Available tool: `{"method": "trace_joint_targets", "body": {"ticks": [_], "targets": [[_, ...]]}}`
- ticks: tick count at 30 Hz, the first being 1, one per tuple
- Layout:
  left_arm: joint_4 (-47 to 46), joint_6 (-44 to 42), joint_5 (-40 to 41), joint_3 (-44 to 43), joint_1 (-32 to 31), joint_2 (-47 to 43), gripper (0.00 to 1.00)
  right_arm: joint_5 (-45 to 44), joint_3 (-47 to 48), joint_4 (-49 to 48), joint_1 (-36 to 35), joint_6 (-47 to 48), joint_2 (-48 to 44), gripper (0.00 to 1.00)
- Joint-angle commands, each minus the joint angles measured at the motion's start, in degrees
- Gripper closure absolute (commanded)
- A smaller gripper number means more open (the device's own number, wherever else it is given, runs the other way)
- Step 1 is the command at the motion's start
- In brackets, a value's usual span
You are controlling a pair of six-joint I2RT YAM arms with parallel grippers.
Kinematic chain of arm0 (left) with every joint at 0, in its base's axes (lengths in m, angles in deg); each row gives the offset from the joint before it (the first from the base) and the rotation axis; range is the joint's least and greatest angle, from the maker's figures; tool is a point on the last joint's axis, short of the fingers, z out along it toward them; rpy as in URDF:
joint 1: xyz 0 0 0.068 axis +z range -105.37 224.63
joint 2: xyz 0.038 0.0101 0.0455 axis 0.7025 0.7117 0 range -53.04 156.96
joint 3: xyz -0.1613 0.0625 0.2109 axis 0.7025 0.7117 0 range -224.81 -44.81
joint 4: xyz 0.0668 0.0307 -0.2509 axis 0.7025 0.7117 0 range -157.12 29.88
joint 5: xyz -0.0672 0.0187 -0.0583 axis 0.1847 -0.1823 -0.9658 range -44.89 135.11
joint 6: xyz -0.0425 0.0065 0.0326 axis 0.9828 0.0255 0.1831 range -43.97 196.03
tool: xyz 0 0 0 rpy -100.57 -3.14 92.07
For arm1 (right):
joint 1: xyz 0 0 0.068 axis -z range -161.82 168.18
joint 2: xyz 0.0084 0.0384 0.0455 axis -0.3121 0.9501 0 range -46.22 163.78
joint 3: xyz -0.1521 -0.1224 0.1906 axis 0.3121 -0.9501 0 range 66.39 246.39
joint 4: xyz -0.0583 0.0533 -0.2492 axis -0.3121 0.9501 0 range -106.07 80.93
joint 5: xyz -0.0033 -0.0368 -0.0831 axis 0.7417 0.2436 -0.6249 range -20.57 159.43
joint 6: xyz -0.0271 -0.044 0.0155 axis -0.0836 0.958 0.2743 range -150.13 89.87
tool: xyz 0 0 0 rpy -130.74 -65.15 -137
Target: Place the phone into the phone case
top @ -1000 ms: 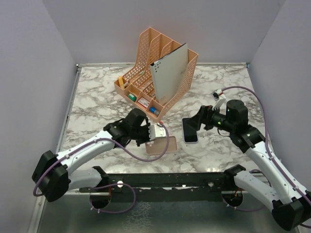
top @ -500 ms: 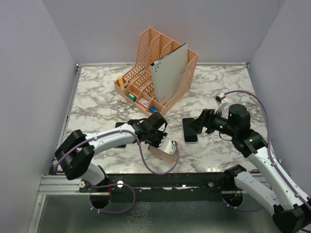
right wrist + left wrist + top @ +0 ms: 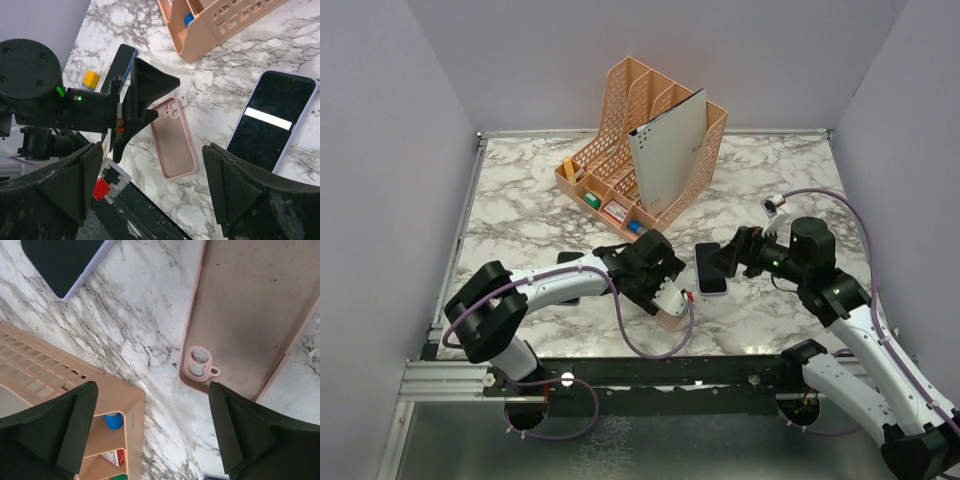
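- Phone (image 3: 711, 270): lies flat on the marble worktop (image 3: 520, 205), dark screen up, beneath and just ahead of the right jaws. In the right wrist view it sits beyond their right-hand finger (image 3: 240, 200).
- From the left wrist, one corner of the phone (image 3: 65, 260) shows far ahead of the left jaws, on the side of their left-hand finger (image 3: 55, 440).
- Phone case (image 3: 175, 137): pink, flat on the worktop, open side up, with the phone outside it. A strip of bare marble separates the two.
- Case relative to the left jaws: its camera cut-out (image 3: 200, 362) lies ahead of the gap between the fingers, nearer the right-hand one. The body of the case runs on ahead past that finger. In the top view the case (image 3: 675, 318) is partly covered by the left arm's wrist.
- Left jaws: spread wide, holding nothing, pointed down at the worktop. Whether a fingertip touches the case cannot be told.
- Right jaws: spread wide, holding nothing, raised above the worktop. The case shows in the gap between their fingers.
- Desk organiser (image 3: 650, 130): peach, perforated, standing on the worktop beyond both jaws. Its low front compartments, one with a blue-capped item (image 3: 114, 421), lie just beside the left-hand finger of the left jaws.
- Pale board (image 3: 670, 150): stands tilted in a rear slot of the organiser.
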Motion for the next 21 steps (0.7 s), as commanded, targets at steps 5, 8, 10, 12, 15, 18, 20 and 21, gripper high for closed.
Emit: {"method": "trace_joint_targets", "body": {"ticks": [5,8,10,12,15,18,20,21], "targets": [[-9.57,14.47,-2.55,2.29,-0.21,-9.72,0.01,-0.92,-2.02,0.46,0.08,-0.51,-0.12,0.11],[-15.38,23.17,-0.72,4.89,-0.21,-13.81,0.01,-0.94,-2.66,0.42,0.09,-0.59,0.06,0.11],[-18.81,29.56,1.61,6.72,-0.21,-16.15,0.01,-0.88,-3.23,0.42,0.07,-0.67,0.13,0.11],[-20.51,36.16,3.89,7.64,-0.21,-18.17,0.01,-0.62,-3.85,0.15,0.09,-0.89,0.25,0.11],[-21.53,45.75,8.78,8.15,-0.14,-20.27,0.01,0.27,-5.47,-0.97,0.08,-1.18,0.33,0.12],[-21.36,57.14,18.19,7.27,0.07,-21.48,0.01,0.53,-6.77,-1.86,0.09,-1.74,0.57,0.13],[-20.55,66.49,27.48,6.66,0.89,-21.93,0.01,0.76,-7.17,-2.38,0.09,-2.05,0.84,0.13],[-18.71,70.03,29.75,6.02,2.14,-21.97,0.01,0.93,-7.27,-2.63,0.09,-2.23,1.01,0.13]]}}
